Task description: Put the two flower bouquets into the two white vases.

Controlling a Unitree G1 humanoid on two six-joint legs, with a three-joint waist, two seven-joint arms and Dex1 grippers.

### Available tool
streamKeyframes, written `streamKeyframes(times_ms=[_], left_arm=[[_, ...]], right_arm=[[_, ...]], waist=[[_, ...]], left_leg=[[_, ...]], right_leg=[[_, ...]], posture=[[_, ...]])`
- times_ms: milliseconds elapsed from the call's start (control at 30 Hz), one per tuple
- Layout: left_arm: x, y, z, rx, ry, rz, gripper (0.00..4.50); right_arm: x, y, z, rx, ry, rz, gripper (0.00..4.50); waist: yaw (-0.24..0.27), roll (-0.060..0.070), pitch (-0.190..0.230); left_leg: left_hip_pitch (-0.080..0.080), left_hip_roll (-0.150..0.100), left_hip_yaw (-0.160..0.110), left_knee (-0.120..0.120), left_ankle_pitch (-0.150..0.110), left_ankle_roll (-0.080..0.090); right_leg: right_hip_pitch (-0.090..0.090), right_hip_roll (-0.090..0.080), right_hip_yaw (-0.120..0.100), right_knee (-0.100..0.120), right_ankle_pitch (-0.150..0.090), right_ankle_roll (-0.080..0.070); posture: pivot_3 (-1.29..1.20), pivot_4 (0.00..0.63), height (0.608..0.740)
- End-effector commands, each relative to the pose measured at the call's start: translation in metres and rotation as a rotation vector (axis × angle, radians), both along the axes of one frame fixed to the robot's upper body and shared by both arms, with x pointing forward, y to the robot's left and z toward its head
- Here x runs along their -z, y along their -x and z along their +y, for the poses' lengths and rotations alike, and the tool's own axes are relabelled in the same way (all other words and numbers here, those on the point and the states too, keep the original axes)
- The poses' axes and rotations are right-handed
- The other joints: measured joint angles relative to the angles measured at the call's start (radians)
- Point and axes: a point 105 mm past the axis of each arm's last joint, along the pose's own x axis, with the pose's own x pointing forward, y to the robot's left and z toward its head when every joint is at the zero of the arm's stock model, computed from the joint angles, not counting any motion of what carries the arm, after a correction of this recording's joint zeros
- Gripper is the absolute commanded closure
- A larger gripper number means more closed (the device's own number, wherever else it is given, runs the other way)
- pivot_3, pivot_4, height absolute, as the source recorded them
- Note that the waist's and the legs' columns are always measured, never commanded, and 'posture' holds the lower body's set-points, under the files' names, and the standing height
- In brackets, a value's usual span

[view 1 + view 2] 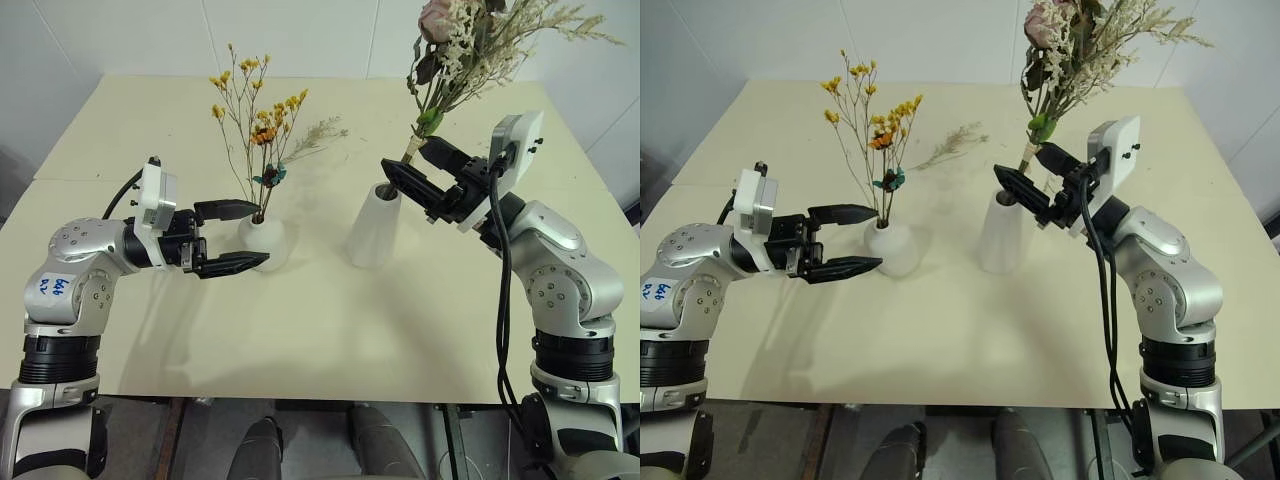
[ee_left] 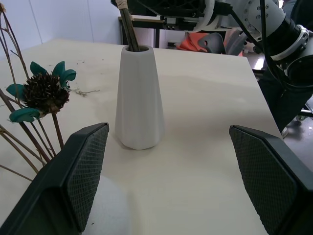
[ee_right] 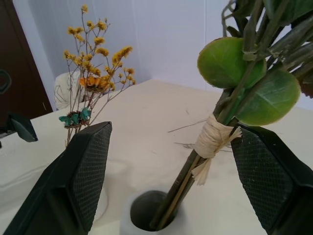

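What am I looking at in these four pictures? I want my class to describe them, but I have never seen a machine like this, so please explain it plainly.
This is a humanoid robot with two arms, each ending in a gripper of two black fingers. Two pictures come from cameras on its head, looking down over a cream table. The other two come from cameras on its wrists, looking out between the fingers.

On the table stand a short round white vase holding a thin bunch of yellow-orange blossoms, and a taller cone-shaped white vase holding a bushier green bunch with a pink flower. A loose dried sprig lies behind them.

The left gripper is open beside the short vase. The right gripper is open around the bushy bunch's stems, which are tied with straw; neither holds anything.
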Motion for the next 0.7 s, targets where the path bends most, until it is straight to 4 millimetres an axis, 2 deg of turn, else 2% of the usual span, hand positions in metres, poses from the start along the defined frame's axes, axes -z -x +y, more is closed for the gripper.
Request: streamKeyframes(times_ms=[33,133,400,500,700], left_arm=[[-0.009,0.001,-0.001,0.007,0.003,-0.045,0.29],[-0.008,0.001,-0.003,0.011,0.005,-0.043,0.29],[-0.008,0.0,-0.003,0.011,0.011,-0.045,0.29],[-0.007,-0.001,-0.004,0.011,0.013,-0.044,0.29],[-0.007,-0.001,-0.003,0.007,0.011,-0.045,0.29]], right_arm=[[-0.021,0.022,0.011,-0.089,-0.009,-0.083,0.56],[-0.018,0.032,0.02,-0.133,0.018,-0.075,0.56],[-0.004,0.044,0.026,-0.164,0.077,-0.046,0.56],[0.007,0.037,0.018,-0.118,0.095,-0.019,0.56],[0.023,0.02,-0.011,0.013,0.087,0.029,0.56]], waist=[[0.0,0.0,0.0],[0.0,0.0,0.0],[0.002,0.0,0.0],[0.001,0.0,0.0],[0.005,0.0,0.0]], left_leg=[[0.0,0.0,0.0,0.0,0.0,0.0],[0.0,0.0,0.0,0.0,0.0,0.0],[0.0,0.0,0.0,0.0,0.0,0.0],[0.0,0.0,0.0,0.0,0.0,0.0],[0.0,0.0,0.0,0.0,0.0,0.0]], right_leg=[[0.0,0.0,0.0,0.0,0.0,0.0],[0.0,0.0,0.0,0.0,0.0,0.0],[0.0,0.0,0.0,0.0,0.0,0.0],[0.0,0.0,0.0,0.0,0.0,0.0],[0.0,0.0,0.0,0.0,0.0,0.0]], posture=[[0.0,0.15,0.74],[0.0,0.15,0.74],[0.0,0.15,0.74],[0.0,0.15,0.74],[0.0,0.15,0.74]])
